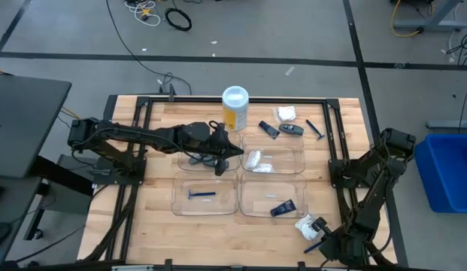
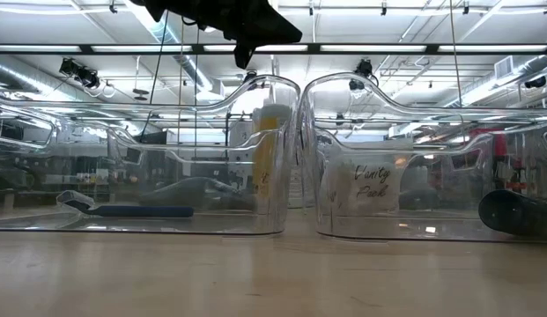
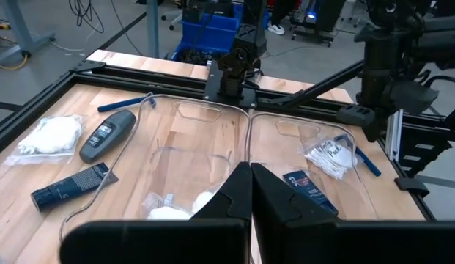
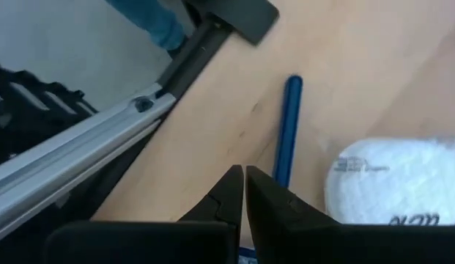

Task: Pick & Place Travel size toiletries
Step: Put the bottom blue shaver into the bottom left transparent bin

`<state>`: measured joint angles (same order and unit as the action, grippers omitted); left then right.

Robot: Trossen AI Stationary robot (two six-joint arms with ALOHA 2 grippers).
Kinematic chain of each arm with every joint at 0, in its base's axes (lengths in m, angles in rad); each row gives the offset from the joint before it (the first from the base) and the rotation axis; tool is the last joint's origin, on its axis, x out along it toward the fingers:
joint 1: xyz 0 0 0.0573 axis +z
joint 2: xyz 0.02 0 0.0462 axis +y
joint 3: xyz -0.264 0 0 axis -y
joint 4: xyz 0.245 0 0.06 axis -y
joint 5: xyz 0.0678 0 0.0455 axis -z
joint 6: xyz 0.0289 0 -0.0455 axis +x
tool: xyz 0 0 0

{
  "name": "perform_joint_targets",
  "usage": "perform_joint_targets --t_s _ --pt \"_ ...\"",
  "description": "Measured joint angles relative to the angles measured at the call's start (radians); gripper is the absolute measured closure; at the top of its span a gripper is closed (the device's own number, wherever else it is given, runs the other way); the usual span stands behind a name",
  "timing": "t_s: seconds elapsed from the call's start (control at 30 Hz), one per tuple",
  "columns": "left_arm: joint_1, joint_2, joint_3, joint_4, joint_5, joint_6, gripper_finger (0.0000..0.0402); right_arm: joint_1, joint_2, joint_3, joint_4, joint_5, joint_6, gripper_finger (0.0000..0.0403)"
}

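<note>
Four clear trays stand mid-table. The near-left tray (image 1: 205, 194) holds a blue razor (image 1: 201, 194), the near-right one a dark blue tube (image 1: 282, 208), and the far-right one white packets (image 1: 257, 159). Behind the trays lie a tube (image 1: 268, 129), a grey stick (image 1: 291, 129), a packet (image 1: 286, 114) and a razor (image 1: 316, 129). My left gripper (image 3: 249, 172) hangs shut and empty over the far-left tray (image 1: 189, 161). My right gripper (image 4: 242, 176) is shut at the near right corner, pointing steeply down at a blue razor (image 4: 289, 125) that lies on the wood beside a white packet (image 4: 388, 183). My right gripper's shut fingertips (image 4: 228, 183) stand over the blue razor, toward its head end, coming from above. Whether they touch it I cannot tell. The razor lies flat on the table.
A tall yellow canister with a white lid (image 1: 235, 108) stands behind the trays. A dark metal frame (image 1: 335, 135) runs around the work area, and one rail (image 4: 88, 147) passes close to my right gripper. A blue bin (image 1: 447, 169) stands off the table's right.
</note>
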<state>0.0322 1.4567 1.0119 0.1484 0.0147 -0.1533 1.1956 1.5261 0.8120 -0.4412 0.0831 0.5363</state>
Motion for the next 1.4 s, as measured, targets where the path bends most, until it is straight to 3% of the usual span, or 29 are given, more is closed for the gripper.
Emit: perform_joint_targets --t_s 0.3,0.73,0.87,1.1,1.4 --pt "0.0 0.0 0.0 0.0 0.0 0.0 0.04 0.01 0.021 0.0 -0.077 0.082 0.152 0.0356" --pt "0.0 0.0 0.0 -0.001 0.0 0.0 0.0398 0.01 0.022 0.0 -0.071 0.064 0.208 0.0241" --pt "0.0 0.0 0.0 -0.001 0.0 -0.001 0.0399 0.01 0.05 0.0 -0.07 0.063 0.208 0.0223" --pt "0.0 0.0 0.0 0.0 0.0 -0.011 0.0399 0.01 0.095 0.0 -0.061 0.063 0.208 0.0226" --pt "0.0 0.0 0.0 -0.001 0.0 -0.01 0.0398 0.01 0.116 0.0 -0.047 0.065 0.208 0.0268"
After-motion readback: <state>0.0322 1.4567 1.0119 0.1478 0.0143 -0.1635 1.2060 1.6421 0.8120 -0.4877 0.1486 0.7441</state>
